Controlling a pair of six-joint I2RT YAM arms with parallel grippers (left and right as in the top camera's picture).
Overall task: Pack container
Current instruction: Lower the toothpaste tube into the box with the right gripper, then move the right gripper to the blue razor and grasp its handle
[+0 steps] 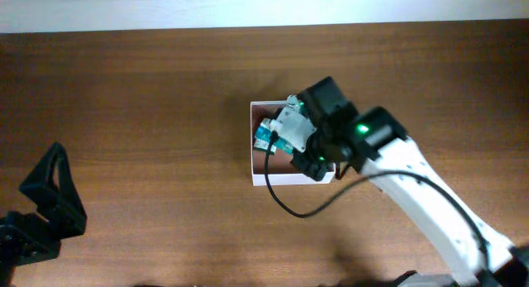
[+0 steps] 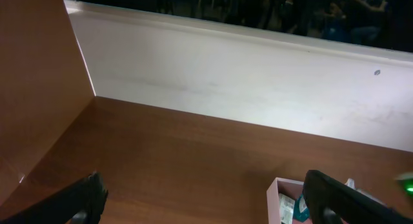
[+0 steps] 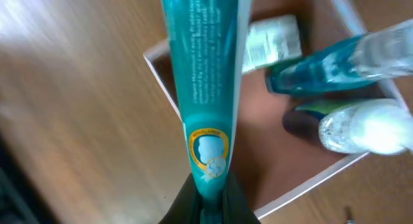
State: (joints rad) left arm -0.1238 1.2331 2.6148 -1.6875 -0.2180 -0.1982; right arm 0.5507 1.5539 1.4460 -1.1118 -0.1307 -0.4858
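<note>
One mishap looks likely at the square, shallow, thin white-walled container (image 1: 253,159) with the reddish-brown floor. The long teal plastic tube (image 3: 203,75) hangs inside its walls, over the floor, but a release here could still leave it propped on the rim or tip it out onto the table. The box is shallow and already crowded on its far side, so the tube could also knock the contents. The container sits a little right of the table's middle, mostly hidden from above by the right arm. Inside lie a small white labelled packet (image 3: 271,40) at the left side, a translucent blue bottle (image 3: 329,66) and a clear, white-filled bottle (image 3: 361,127), with bare floor on the near side. The right gripper (image 3: 205,195) pinches the tube's end just above the box. The left gripper (image 2: 206,195) rests spread wide and empty, well apart at the near left of the brown wooden table (image 1: 149,113).
</note>
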